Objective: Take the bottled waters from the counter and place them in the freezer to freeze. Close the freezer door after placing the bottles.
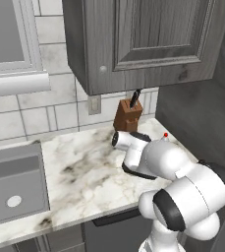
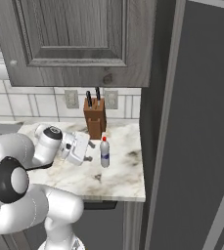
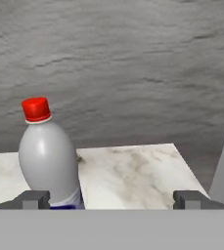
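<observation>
One bottled water point(image 2: 104, 152), whitish with a red cap, stands upright near the right end of the marble counter point(image 2: 121, 180). My gripper point(image 2: 89, 151) hovers level with it, just to its left, jaws open and empty. In the hand view the bottle point(image 3: 47, 158) rises close in front of the left fingertip point(image 3: 35, 199), left of the middle of the open gripper point(image 3: 112, 199). From the left base camera my arm covers the bottle except for its red cap point(image 1: 166, 134). The tall grey freezer unit point(image 2: 201, 127) stands right of the counter, its inside hidden.
A brown knife block point(image 2: 95, 122) stands against the tiled wall just behind the bottle. Dark wood-grain wall cabinets point(image 1: 143, 39) hang over the counter. A grey sink basin point(image 1: 13, 184) lies at the far left. The counter's front edge point(image 2: 108, 197) is close below the bottle.
</observation>
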